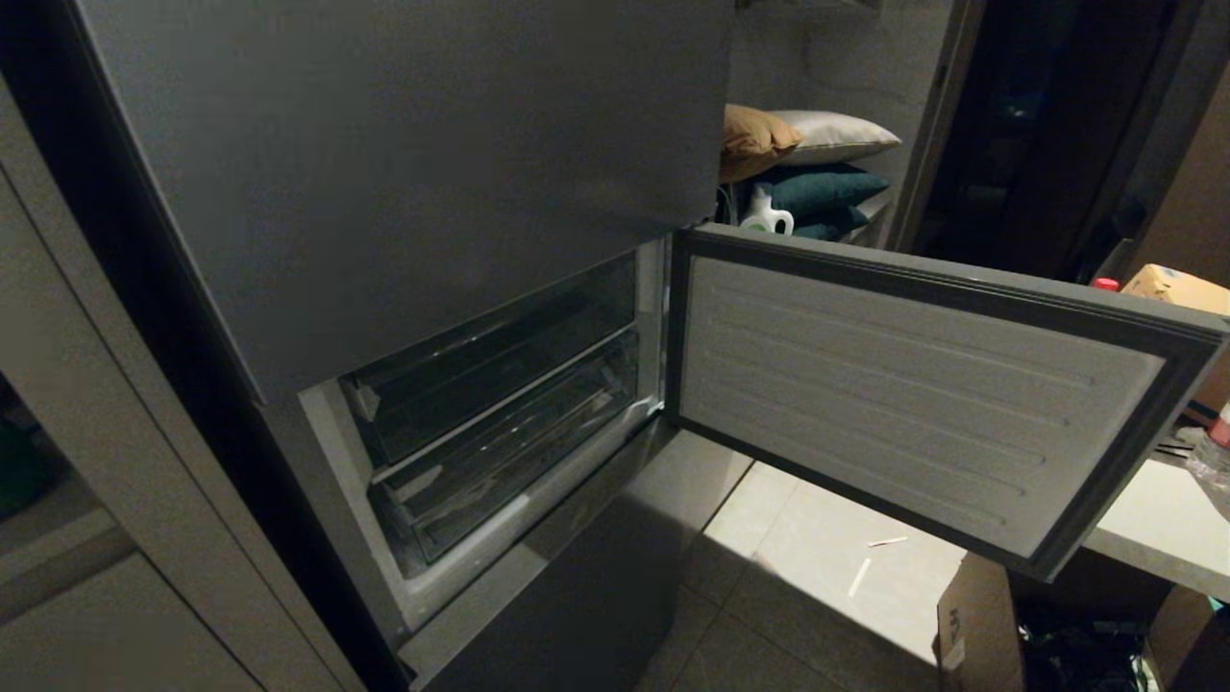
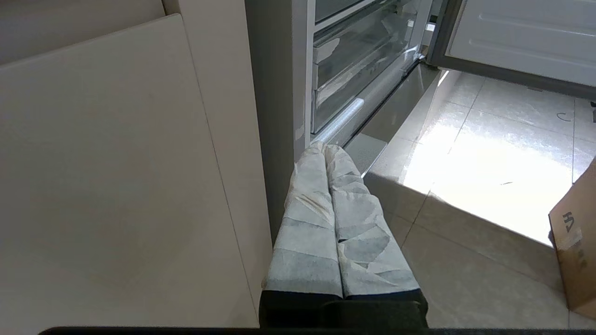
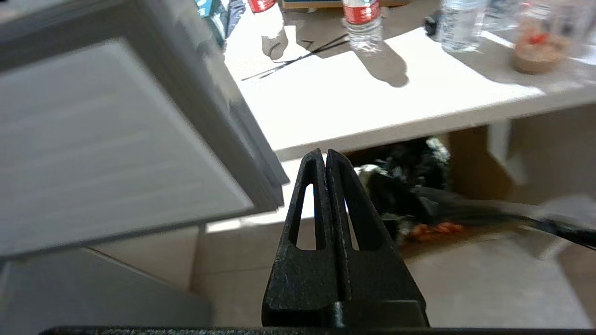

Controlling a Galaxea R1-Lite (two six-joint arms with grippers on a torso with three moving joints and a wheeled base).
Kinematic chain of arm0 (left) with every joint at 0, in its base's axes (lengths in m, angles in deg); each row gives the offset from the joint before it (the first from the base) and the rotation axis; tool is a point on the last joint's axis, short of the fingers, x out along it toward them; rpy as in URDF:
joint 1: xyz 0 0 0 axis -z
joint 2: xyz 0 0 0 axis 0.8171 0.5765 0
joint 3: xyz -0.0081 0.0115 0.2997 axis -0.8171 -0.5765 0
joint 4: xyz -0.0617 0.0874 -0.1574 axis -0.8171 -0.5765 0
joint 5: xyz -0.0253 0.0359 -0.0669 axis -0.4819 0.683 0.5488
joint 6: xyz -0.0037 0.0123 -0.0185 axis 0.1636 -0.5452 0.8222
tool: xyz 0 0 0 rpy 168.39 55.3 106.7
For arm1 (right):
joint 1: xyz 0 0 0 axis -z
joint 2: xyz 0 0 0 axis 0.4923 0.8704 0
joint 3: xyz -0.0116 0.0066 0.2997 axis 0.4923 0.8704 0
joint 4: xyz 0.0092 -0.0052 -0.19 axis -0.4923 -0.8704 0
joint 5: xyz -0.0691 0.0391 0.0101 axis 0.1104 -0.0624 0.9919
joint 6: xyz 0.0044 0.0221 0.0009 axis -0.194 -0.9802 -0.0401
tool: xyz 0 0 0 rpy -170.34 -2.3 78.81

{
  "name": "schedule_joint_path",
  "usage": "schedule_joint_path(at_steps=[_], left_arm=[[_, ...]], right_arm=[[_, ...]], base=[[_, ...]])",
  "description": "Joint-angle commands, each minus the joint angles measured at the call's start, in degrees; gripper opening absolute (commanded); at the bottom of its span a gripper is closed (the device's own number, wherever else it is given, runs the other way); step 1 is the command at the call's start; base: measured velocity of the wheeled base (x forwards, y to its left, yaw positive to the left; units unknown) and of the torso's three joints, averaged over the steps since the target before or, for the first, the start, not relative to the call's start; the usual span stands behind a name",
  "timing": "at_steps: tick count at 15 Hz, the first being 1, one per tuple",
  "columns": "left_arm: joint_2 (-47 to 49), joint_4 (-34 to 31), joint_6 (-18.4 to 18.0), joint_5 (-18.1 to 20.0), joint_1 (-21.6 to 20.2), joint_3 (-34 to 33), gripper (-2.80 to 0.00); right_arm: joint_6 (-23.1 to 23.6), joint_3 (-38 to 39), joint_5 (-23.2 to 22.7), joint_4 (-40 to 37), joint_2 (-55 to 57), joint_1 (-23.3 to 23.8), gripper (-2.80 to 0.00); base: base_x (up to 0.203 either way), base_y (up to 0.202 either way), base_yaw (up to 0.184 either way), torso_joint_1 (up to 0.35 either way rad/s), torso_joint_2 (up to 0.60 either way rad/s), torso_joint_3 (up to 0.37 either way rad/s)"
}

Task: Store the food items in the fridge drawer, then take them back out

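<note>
The fridge compartment stands open, with two see-through drawers stacked inside and pushed in; the lower fridge drawer [image 1: 509,471] shows again in the left wrist view [image 2: 354,88]. Neither gripper shows in the head view. My left gripper [image 2: 326,148], its fingers wrapped in pale tape, is shut and empty, low beside the fridge's left corner. My right gripper [image 3: 324,153], black, is shut and empty beyond the open door's edge, pointing toward a white table [image 3: 372,102]. A blurred tan-brown rounded lump [image 3: 535,58] on that table looks like the food item.
The open fridge door [image 1: 913,384] swings out to the right over the tiled floor [image 1: 826,538]. Clear water bottles [image 3: 363,18] stand on the table. A cardboard box [image 1: 980,625] sits on the floor under the table edge. Pale cabinet panels [image 2: 116,163] flank the fridge's left side.
</note>
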Motion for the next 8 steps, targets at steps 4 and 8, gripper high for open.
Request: schedule_joint_path(at_steps=[4, 8], left_arm=[[0.0, 0.0, 0.0, 0.0, 0.0, 0.0, -2.80], [0.0, 0.0, 0.0, 0.0, 0.0, 0.0, -2.80]], right_arm=[[-0.3, -4.3, -3.3, 16.7, 24.7, 2.5, -2.80], [-0.8, -13.3, -3.5, 22.6, 36.7, -1.1, -2.80]], base=[[0.000, 0.000, 0.000, 0.000, 0.00, 0.000], [0.000, 0.000, 0.000, 0.000, 0.00, 0.000]])
